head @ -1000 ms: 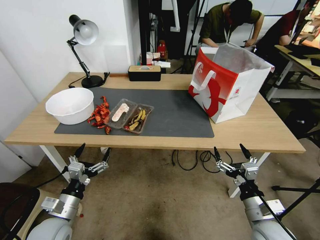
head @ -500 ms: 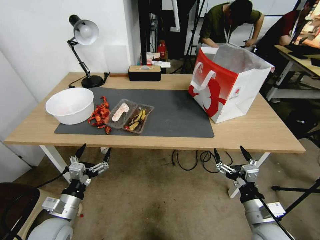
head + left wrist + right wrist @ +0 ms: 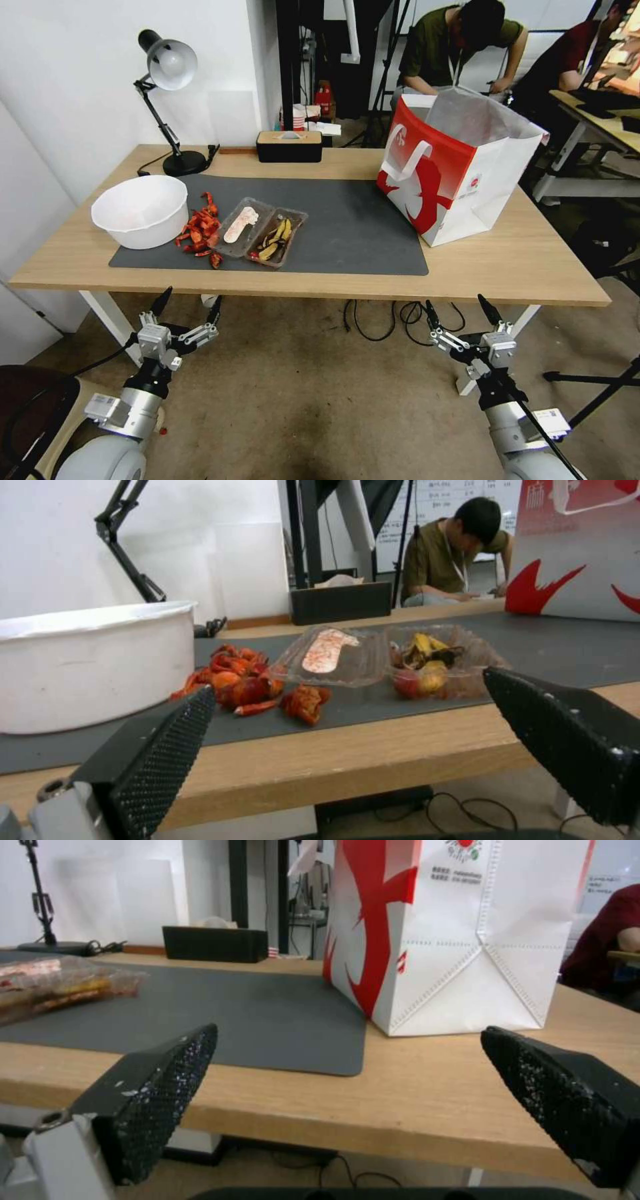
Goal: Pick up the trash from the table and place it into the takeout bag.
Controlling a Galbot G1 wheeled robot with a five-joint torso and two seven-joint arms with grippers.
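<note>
Both my arms hang below the near edge of the table: my left gripper and my right gripper each have fingers spread wide, holding nothing. On the dark mat the trash lies at my left: a white bowl, red shell scraps just beside it, and a clear two-part tray with yellow-brown peels. The red-and-white bag stands upright at the mat's right end, well apart from the trash; small print on its white side is too small to read.
</note>
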